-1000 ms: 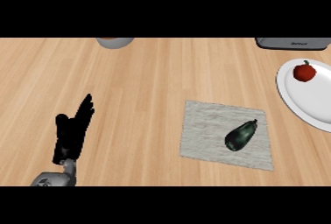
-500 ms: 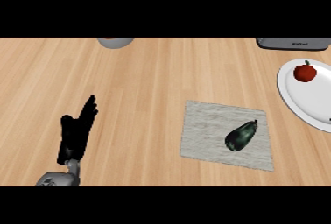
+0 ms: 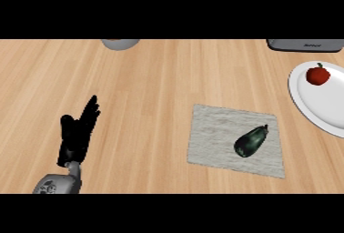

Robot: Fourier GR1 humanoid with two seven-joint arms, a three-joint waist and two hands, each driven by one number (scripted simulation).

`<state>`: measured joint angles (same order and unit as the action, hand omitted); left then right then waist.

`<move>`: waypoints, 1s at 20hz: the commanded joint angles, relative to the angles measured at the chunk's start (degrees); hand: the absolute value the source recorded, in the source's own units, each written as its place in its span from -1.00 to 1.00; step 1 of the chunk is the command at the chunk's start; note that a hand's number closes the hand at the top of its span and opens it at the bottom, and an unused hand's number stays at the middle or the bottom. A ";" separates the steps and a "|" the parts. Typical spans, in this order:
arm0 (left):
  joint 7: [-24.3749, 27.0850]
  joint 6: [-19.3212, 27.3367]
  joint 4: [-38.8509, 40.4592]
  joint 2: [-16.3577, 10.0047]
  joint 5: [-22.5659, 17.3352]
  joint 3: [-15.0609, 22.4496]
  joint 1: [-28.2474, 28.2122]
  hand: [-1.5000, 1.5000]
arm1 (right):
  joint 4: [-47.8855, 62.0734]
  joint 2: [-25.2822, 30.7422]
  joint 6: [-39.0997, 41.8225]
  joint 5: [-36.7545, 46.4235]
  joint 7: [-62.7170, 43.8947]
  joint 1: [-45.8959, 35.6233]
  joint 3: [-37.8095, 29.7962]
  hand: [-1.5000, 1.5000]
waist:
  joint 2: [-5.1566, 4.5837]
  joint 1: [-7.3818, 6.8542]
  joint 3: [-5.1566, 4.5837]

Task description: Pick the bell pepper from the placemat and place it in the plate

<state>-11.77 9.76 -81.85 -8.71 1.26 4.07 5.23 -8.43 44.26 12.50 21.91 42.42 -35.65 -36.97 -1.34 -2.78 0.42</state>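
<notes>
— Vegetable (image 3: 251, 141) on the placemat (image 3: 215, 132): where exactly, and what is it?

— It is dark, glossy and long, lying slantwise on the right half of the grey cloth with its stem end toward the upper right. It looks more like an eggplant than a bell pepper. Nothing touches it.

— What is cut off?

— The white plate (image 3: 316, 107) at the right: the picture's edge slices away its far side. A grey round object (image 3: 121, 43) at the top shows only its lower rim, and what it is cannot be made out. A dark grey box (image 3: 306, 44) in the top right corner is cropped too. Its dark lettering is too small to read.

— Anything in the plate?

— One red fruit (image 3: 318, 75) with a green stem, near the upper rim. The plate is well apart from the placemat, on the wooden table (image 3: 168, 77).

— And the hand?

— The left hand (image 3: 77, 134) rests at the lower left, far from the cloth. Its fingers are straight and close together, pointing up the table, and it holds nothing. Only a stub of its grey forearm (image 3: 59, 184) shows.
</notes>
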 commanded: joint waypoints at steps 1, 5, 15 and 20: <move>-0.18 1.39 -1.59 1.52 1.62 1.87 -1.59 0.00 | 0.80 1.51 -0.21 -0.15 0.06 2.07 -0.36 -1.00 | 0.04 -0.23 0.07; -2.02 -0.16 -1.02 -0.15 0.02 -0.25 0.01 0.00 | 0.58 2.14 -0.78 0.01 -1.87 0.92 -0.11 -1.00 | 0.12 -0.09 0.01; 0.40 0.27 -0.21 1.45 0.55 0.47 -0.49 0.00 | 0.98 4.39 -0.64 -1.59 0.72 4.62 -2.08 -1.00 | -0.15 0.18 0.15; -1.95 0.11 -3.06 0.39 0.68 0.41 -1.24 0.00 | 1.13 5.56 -2.04 -2.65 -0.55 4.58 -3.39 -1.00 | -0.02 -0.52 0.23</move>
<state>-11.54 9.75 -83.35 -7.89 1.83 4.59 3.32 -7.45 49.09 10.96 19.87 43.05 -30.73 -39.66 -1.49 -3.11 0.63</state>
